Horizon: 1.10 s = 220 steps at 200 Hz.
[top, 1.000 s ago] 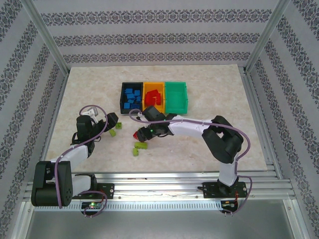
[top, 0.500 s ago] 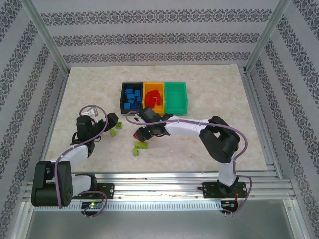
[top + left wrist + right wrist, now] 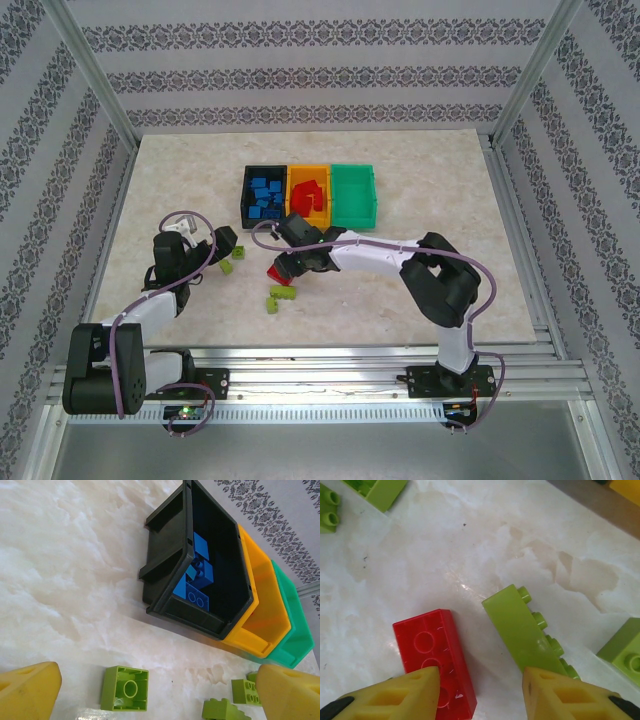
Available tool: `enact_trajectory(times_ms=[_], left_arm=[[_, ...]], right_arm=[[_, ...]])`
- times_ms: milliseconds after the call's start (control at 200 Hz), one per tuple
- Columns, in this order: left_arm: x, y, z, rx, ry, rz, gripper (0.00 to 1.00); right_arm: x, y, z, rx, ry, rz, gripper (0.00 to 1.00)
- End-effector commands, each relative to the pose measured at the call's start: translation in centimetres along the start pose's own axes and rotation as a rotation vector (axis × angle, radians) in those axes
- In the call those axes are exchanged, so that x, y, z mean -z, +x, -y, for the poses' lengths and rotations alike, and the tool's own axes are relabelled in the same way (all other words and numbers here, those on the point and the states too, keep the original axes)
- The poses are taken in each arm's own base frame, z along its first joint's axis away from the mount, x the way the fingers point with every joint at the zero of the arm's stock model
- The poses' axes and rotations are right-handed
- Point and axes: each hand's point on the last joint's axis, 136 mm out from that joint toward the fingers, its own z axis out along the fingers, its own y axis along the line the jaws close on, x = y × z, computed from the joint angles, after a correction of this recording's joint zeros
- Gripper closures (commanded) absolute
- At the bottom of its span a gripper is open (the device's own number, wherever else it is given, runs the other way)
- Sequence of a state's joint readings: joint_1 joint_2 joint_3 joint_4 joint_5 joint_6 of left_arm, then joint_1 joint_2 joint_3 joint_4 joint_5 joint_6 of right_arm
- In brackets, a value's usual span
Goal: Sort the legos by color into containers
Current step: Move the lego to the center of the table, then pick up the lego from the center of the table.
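My right gripper (image 3: 480, 692) hangs low over the table, open. Its left finger (image 3: 395, 697) overlaps an upside-down red lego (image 3: 432, 650), and its right finger (image 3: 570, 695) overlaps a yellow-green lego (image 3: 520, 627) lying on its side. Neither is clamped. From above, the right gripper (image 3: 287, 266) is beside the red lego (image 3: 275, 271), in front of the containers: black (image 3: 246, 195) with blue legos (image 3: 264, 192), orange (image 3: 309, 171) with red legos (image 3: 310, 194), green (image 3: 355, 195). My left gripper (image 3: 160, 700) stands wide open over an upside-down yellow-green lego (image 3: 125, 688).
More yellow-green legos lie loose: two (image 3: 280, 297) near the right gripper, two (image 3: 234, 262) by the left gripper (image 3: 222, 252). Bare marble (image 3: 420, 260) lies right of the arms. Walls and frame posts enclose the table.
The right gripper has shifted slightly left and back toward the bins, and its jaws have parted a little. The left arm has not moved.
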<state>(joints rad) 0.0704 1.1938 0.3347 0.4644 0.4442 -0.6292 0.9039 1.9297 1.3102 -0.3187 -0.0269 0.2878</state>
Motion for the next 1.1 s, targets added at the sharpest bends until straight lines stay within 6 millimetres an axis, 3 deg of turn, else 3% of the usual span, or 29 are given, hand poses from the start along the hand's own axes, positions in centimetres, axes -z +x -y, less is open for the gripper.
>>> enact_trajectory(times_ms=[0,235,440,1094], left_arm=[[0.1,-0.1,0.5,-0.023,0.022,0.007,0.00],[0.1,-0.1,0.5,-0.021,0.025,0.007,0.00],[0.2,-0.2,0.6,-0.021,0.026,0.009,0.00],[0.1,-0.2,0.6,-0.019,0.027,0.008,0.00]], right_arm=[[2.0,-0.5,-2.3,0.054,-0.037,0.027,0.51],[0.3,1.0,-2.8,0.073,-0.038,-0.034,0.49],[-0.7,1.1,-2.0,0.095,0.020,-0.072,0.46],[-3.9,1.6,-2.5,0.126,0.031,-0.151,0.49]])
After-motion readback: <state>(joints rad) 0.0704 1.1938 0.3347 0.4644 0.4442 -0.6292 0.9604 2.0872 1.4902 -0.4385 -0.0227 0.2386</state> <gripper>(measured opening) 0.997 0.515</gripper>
